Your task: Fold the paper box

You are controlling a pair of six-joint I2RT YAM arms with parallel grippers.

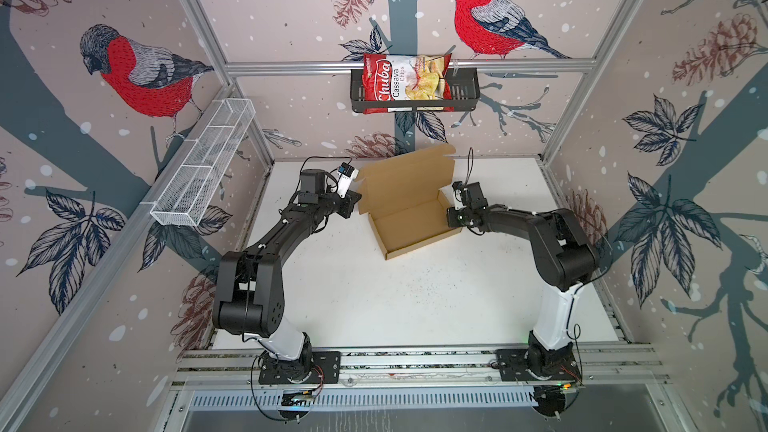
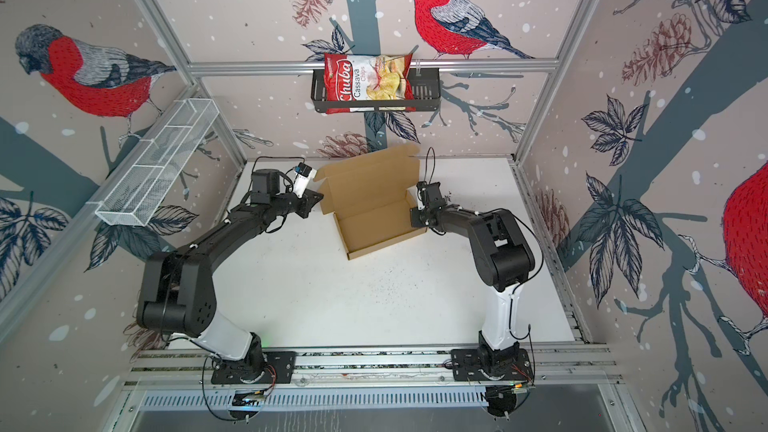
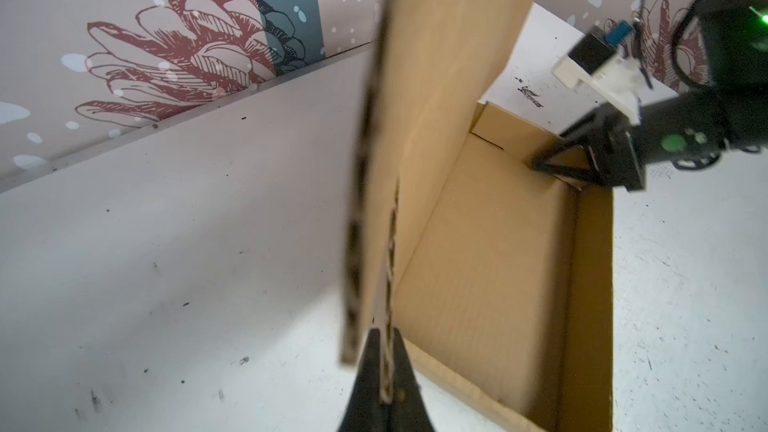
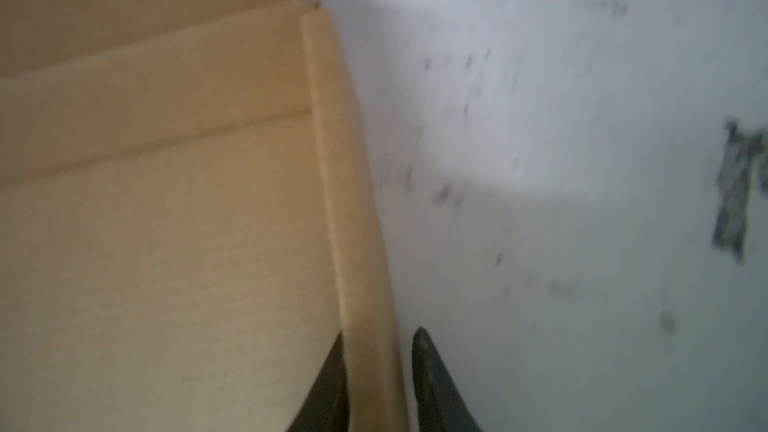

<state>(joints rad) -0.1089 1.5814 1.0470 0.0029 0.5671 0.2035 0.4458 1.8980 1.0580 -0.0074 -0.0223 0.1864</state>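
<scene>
White tabletop carried the paper box near its back middle, lid raised. Left gripper was clenched on the lid's left edge; right gripper straddled the box's right wall, jaws parted, outer finger clear of it.

Pale papered walls printed with red-breasted bullfinches, pine cones and grey-blue branches enclose a scuffed white counter, seen in both top views. Silver aluminium framing carries a black metal basket holding a red chips bag. A white wire-mesh shelf hangs along the left wall.
</scene>
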